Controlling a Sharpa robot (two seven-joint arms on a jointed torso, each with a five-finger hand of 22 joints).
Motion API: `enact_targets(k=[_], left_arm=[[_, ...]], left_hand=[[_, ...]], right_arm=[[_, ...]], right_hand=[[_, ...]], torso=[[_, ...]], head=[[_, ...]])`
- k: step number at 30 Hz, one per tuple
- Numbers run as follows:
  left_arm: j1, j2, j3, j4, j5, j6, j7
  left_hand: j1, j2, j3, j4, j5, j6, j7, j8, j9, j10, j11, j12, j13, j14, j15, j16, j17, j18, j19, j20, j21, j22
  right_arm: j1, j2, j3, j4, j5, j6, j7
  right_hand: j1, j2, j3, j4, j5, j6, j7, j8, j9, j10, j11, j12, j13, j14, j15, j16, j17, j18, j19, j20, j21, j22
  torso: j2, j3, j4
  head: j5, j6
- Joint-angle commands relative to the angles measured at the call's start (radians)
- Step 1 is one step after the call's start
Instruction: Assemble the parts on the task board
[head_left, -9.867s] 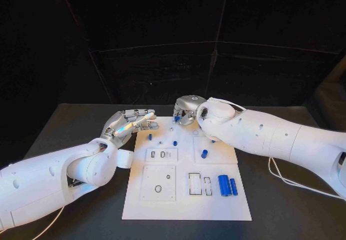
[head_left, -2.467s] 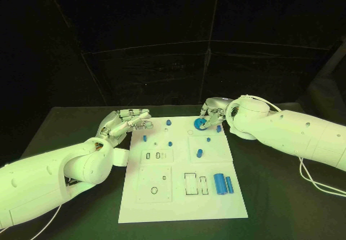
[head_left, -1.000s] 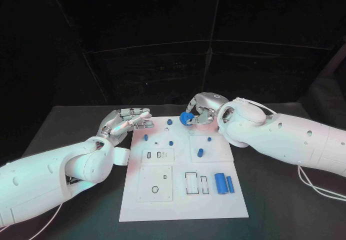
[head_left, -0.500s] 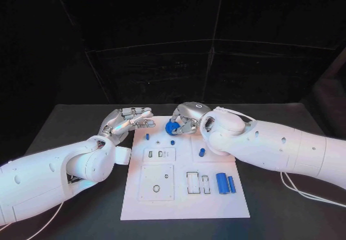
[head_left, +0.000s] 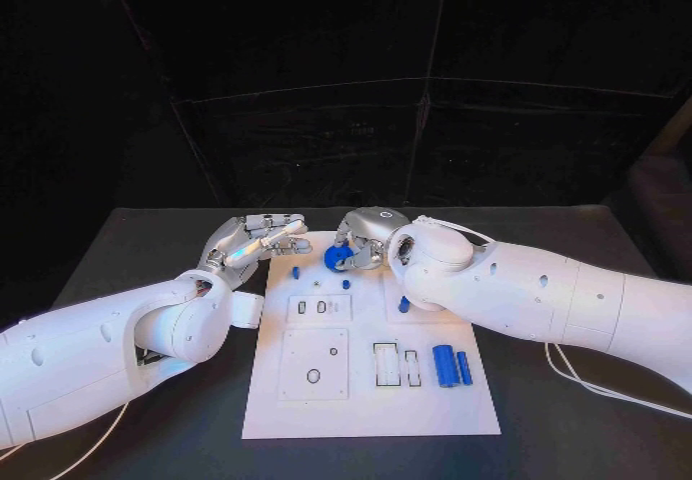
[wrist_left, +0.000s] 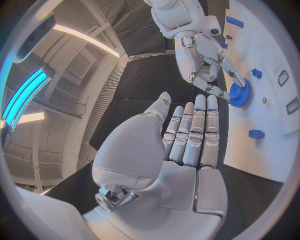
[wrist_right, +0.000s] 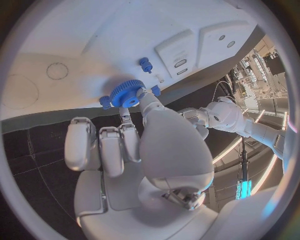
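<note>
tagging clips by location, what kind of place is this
Probably a robotics lab or test cell. A white task board with small blue parts lies on a black table with dark curtains behind. The right hand holds a blue gear; the left wrist view shows an industrial ceiling with strip lights.

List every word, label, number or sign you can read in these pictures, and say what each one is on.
None: no readable text in any view.
Task board: outlined slots and holes only, no lettering visible.
Blue gear held by the right hand: no marking visible.
Left hand and both white arms: no label or brand legible.
</note>
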Motion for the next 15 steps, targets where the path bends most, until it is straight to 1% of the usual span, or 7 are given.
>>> enact_targets(k=[1,7,10,13,15], left_arm=[[0.002,0.000,0.001,0.001,-0.005,0.007,0.010],[0.002,0.001,0.001,0.000,-0.005,0.007,0.009],[0.002,0.001,0.001,0.000,-0.005,0.008,0.009],[0.002,0.001,0.001,-0.001,-0.005,0.008,0.009],[0.002,0.001,0.001,-0.001,-0.005,0.008,0.009]], left_hand=[[0.003,0.011,0.001,-0.005,0.000,0.002,0.004,-0.005,-0.001,0.007,0.001,-0.004,-0.001,0.007,-0.003,-0.007,0.001,0.013,0.006,0.001,-0.006,-0.001],[0.003,0.011,0.001,-0.005,0.000,0.002,0.004,-0.005,-0.001,0.007,0.001,-0.004,-0.001,0.007,-0.003,-0.007,0.001,0.013,0.006,0.001,-0.006,-0.001],[0.003,0.011,0.001,-0.005,0.000,0.002,0.004,-0.005,-0.001,0.007,0.001,-0.004,-0.001,0.007,-0.003,-0.007,0.001,0.013,0.006,0.001,-0.006,-0.001],[0.003,0.011,0.001,-0.005,0.000,0.002,0.004,-0.005,-0.001,0.007,0.001,-0.004,-0.001,0.007,-0.003,-0.007,0.001,0.013,0.006,0.001,-0.006,-0.001],[0.003,0.011,0.001,-0.005,0.000,0.002,0.004,-0.005,-0.001,0.007,0.001,-0.004,-0.001,0.007,-0.003,-0.007,0.001,0.013,0.006,0.001,-0.006,-0.001]], right_arm=[[-0.003,0.003,-0.003,-0.005,-0.022,-0.015,-0.015],[-0.003,0.004,-0.003,-0.005,-0.027,-0.027,-0.017],[-0.003,0.005,-0.003,-0.008,-0.030,-0.020,-0.025],[-0.003,0.007,-0.003,-0.014,-0.034,-0.009,-0.033],[-0.003,0.010,-0.003,-0.020,-0.035,-0.002,-0.037]], right_hand=[[-0.005,0.001,0.004,0.000,0.006,0.003,0.004,0.000,0.000,-0.002,0.002,-0.005,0.040,0.071,-0.006,0.001,0.102,-0.018,0.008,-0.001,0.006,0.002],[-0.005,0.000,0.005,0.000,0.006,0.003,0.004,-0.001,0.000,-0.002,0.003,-0.005,0.042,0.071,-0.006,0.001,0.101,-0.018,0.009,-0.001,0.007,0.004],[-0.005,0.000,0.005,0.000,0.006,0.003,0.004,-0.001,0.000,-0.002,0.003,-0.005,0.042,0.071,-0.006,0.001,0.101,-0.018,0.009,-0.001,0.007,0.004],[-0.010,-0.007,0.010,0.000,0.005,-0.002,0.006,-0.007,0.000,-0.005,0.004,-0.008,0.037,0.071,-0.005,0.000,0.101,-0.018,0.010,0.000,0.008,0.005],[-0.013,-0.011,0.013,0.000,0.003,-0.006,0.008,-0.011,0.000,-0.007,0.005,-0.011,0.035,0.071,-0.004,0.000,0.100,-0.019,0.010,0.001,0.008,0.005]], torso=[[0.000,0.0009,-0.0010],[0.000,0.0003,-0.0018],[0.000,-0.0001,-0.0012],[0.000,0.0004,-0.0010],[0.000,0.0000,-0.0008]], head=[[0.002,-0.001],[0.002,-0.002],[0.002,-0.003],[0.001,-0.003],[0.001,-0.003]])
